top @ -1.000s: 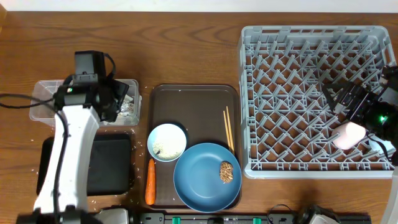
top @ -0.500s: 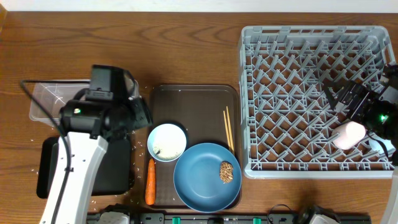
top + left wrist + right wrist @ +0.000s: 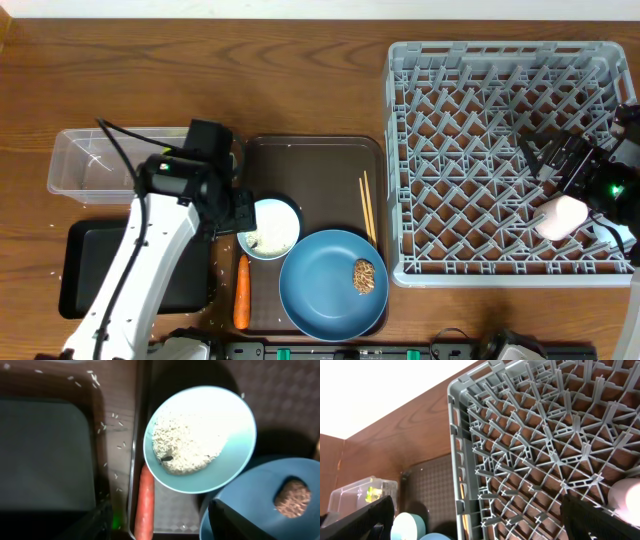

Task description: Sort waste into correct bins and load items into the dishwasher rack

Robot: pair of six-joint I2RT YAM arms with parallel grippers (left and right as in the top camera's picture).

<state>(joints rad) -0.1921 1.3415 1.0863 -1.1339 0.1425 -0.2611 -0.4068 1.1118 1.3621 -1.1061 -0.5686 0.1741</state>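
Observation:
My left gripper is open and empty, well above the left edge of the brown serving tray. In the left wrist view its fingers straddle the orange carrot. Just ahead is the white bowl with rice in it. The blue plate carries the brown food lump. Two chopsticks lie on the tray. My right gripper is open over the grey rack. The white-pink cup stands in the rack beside it.
The clear tub stands at the left, with a yellow-green wrapper showing in it. The black tray lies in front of the tub. Loose rice grains lie between the black tray and the serving tray.
My left arm has swung right, from over the clear tub to the bowl's left side. The right arm and the cup have not moved.

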